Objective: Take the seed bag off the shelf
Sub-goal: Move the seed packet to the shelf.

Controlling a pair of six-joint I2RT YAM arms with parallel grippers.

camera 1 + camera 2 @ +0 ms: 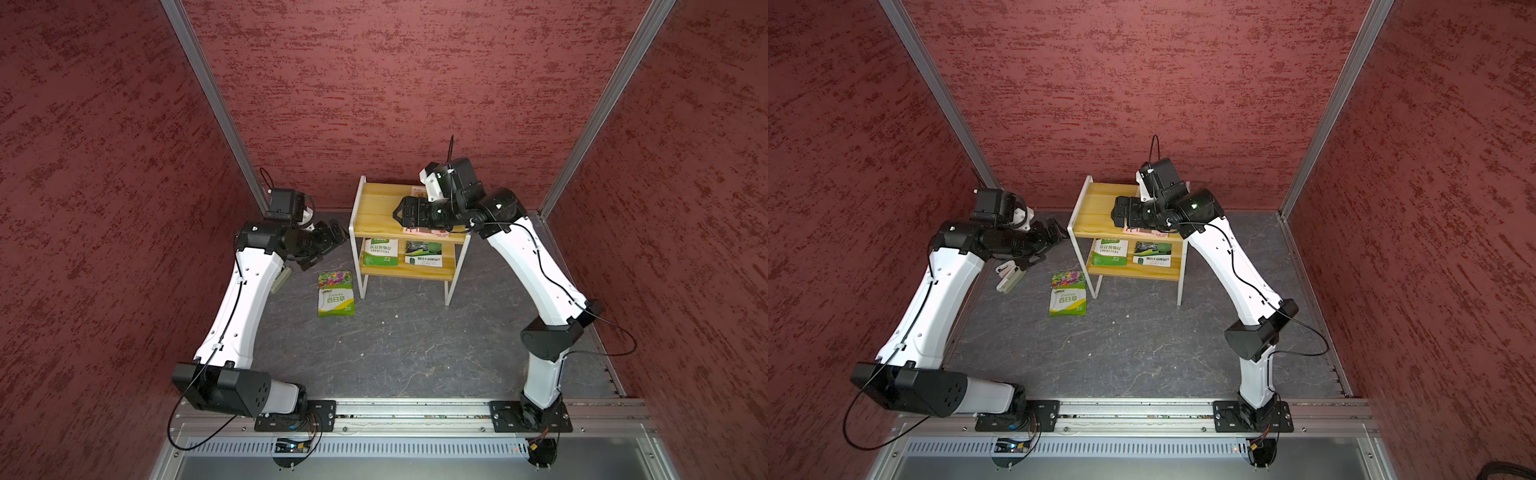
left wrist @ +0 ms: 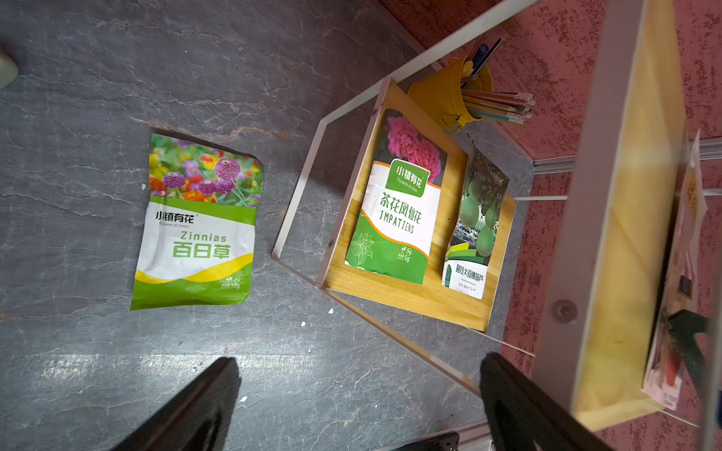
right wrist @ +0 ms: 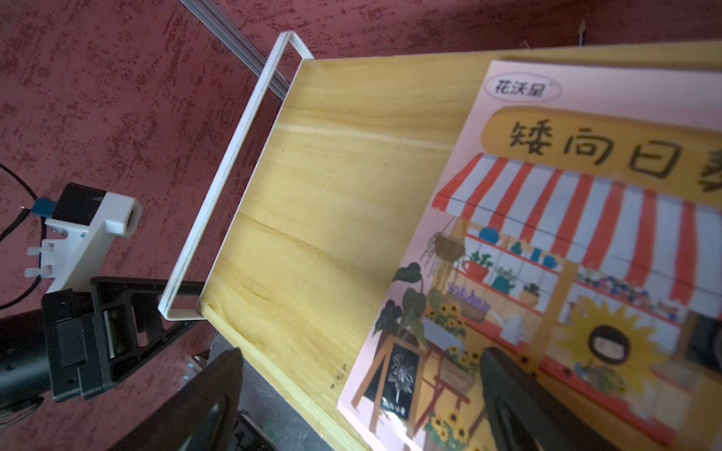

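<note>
The shelf (image 1: pixel 376 208) stands at the back, a white frame with two yellowish boards. On its top board lies a pink seed bag (image 3: pixel 566 254) with a striped shop drawing, mostly hidden under my right arm in both top views. My right gripper (image 3: pixel 361 353) hangs open just above that board's front edge, one finger over the bag's corner, the other past the edge. The lower board (image 2: pixel 410 296) holds a green Impatiens bag (image 2: pixel 394 211) and a gourd bag (image 2: pixel 476 230). My left gripper (image 2: pixel 361 359) is open and empty above the floor, beside the shelf's left side.
A Zinnias seed bag (image 1: pixel 336 293) lies flat on the grey floor to the left of the shelf's left leg. Behind the shelf a yellow bucket (image 2: pixel 449 93) holds pencils. A pale small object (image 1: pixel 1011 278) lies under my left forearm. Red walls close in on three sides.
</note>
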